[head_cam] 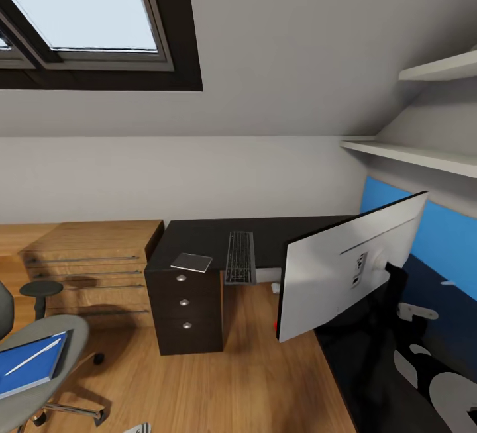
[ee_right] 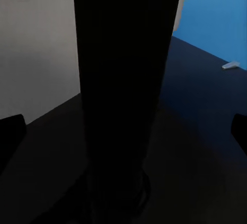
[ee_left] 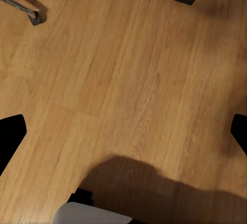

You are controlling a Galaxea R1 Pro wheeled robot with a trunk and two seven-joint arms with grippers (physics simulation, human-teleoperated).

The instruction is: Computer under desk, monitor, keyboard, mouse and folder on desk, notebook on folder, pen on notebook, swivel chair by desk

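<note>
— What are the claws doing?
— The right claw [ee_right: 123, 131] has its dark fingertips spread wide, either side of the monitor's black stand post [ee_right: 123, 80], not pinching it. The left claw [ee_left: 123, 131] is spread too, over bare light wood floor [ee_left: 128, 70].
— Where's the monitor?
— The large thin monitor [head_cam: 348, 267] with a pale silver-white back stands tilted on the right wing of the black L-shaped surface [head_cam: 265, 231], before the blue back panel [head_cam: 444, 234].
— And the rest?
— The flat dark-keyed keyboard [head_cam: 240, 257] lies on the far wing; left of it a thin square pad [head_cam: 191, 262] rests above the dark three-drawer unit [head_cam: 184, 317]. Near left, the bright blue folder [head_cam: 30, 363] lies on the grey swivel chair [head_cam: 69, 353] with a thin white pen [head_cam: 33, 357] on it.
</note>
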